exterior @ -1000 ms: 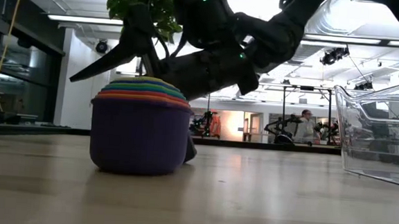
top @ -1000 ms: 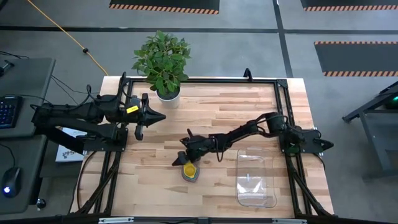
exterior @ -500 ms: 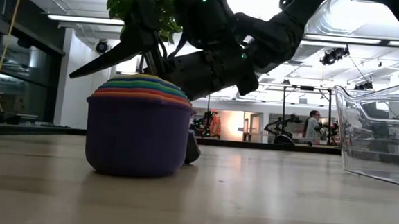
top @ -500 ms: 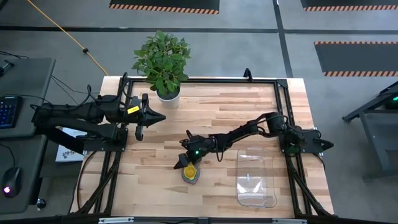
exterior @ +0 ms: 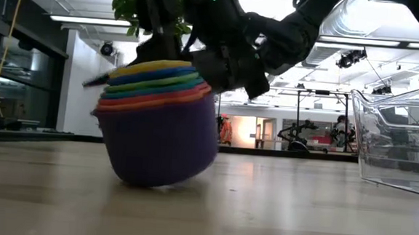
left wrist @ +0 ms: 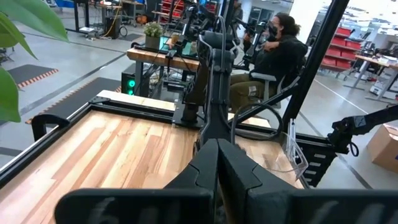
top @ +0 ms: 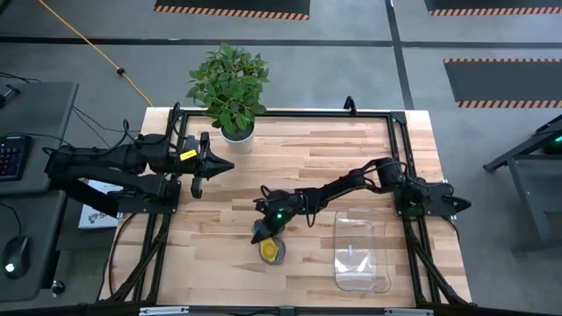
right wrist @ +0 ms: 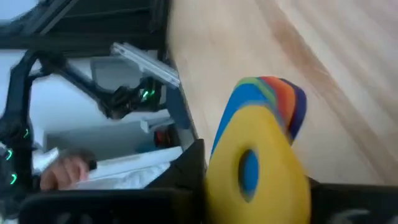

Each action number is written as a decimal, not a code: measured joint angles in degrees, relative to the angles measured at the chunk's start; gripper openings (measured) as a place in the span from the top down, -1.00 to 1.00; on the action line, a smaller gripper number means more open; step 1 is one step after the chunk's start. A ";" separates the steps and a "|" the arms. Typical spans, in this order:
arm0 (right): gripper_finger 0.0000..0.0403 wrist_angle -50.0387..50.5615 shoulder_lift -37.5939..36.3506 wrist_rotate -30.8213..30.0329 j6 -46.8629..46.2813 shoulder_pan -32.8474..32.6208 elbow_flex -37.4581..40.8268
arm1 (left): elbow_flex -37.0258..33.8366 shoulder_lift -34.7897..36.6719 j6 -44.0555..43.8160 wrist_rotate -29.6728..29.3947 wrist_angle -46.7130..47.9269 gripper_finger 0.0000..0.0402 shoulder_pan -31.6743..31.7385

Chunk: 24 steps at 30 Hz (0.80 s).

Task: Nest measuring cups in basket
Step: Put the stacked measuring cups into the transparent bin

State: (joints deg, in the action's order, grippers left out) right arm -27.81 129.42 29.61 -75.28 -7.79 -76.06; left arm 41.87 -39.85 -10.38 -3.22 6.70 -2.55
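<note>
Purple-based measuring cups [exterior: 158,129] stack, tilted sideways.

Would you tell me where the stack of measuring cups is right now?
In the high view the nested measuring cups sit near the table's front middle, left of the clear basket, at the right pincer; the low view shows them tilted.

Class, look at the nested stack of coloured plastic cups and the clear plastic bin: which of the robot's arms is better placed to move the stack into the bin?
Probably the right. The right gripper is at the tilted stack of nested coloured plastic measuring cups, beside the clear plastic rectangular bin. The left gripper waits, shut, near the potted plant.
</note>
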 joint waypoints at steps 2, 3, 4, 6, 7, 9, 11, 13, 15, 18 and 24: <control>0.70 -0.28 -0.20 1.05 1.18 0.32 -0.11 | 0.00 0.00 -0.02 0.00 0.00 1.00 0.00; 0.70 -0.45 -0.08 2.25 1.05 0.56 -0.07 | 0.00 0.00 -0.01 0.00 -0.02 1.00 0.00; 0.70 -0.65 -0.09 2.83 0.88 0.86 -0.04 | 0.00 0.01 0.01 0.00 0.00 1.00 0.00; 0.70 -0.71 -0.32 4.15 0.99 1.63 0.05 | 0.00 -0.01 -0.03 0.00 -0.02 1.00 0.00; 0.70 -0.66 -0.63 4.56 1.58 2.06 0.09 | 0.00 0.01 -0.04 0.00 -0.02 1.00 0.00; 0.70 0.21 -2.04 5.97 3.51 3.05 0.29 | 0.00 -0.01 -0.02 0.00 -0.02 1.00 0.00; 0.70 1.44 -4.36 8.97 6.00 4.31 0.29 | 0.00 0.01 -0.04 0.00 -0.08 1.00 0.00; 0.70 4.82 -8.39 12.53 10.12 5.35 0.29 | 0.00 -0.01 -0.04 0.00 -0.09 1.00 0.00; 0.70 11.76 -13.31 14.34 16.04 6.18 0.05 | 0.00 -0.01 -0.03 0.00 -0.12 1.00 0.00; 0.70 28.91 -21.41 13.26 26.88 6.32 0.11 | 0.00 -0.01 -0.02 0.00 -0.15 1.00 0.00; 0.70 58.87 -36.36 1.88 34.80 3.90 0.10 | 0.00 0.01 -0.02 0.00 -0.09 1.00 0.00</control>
State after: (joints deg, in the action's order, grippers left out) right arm 31.05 93.06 31.49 -40.48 -3.89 -75.96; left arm 41.87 -39.83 -10.39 -3.22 6.61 -2.55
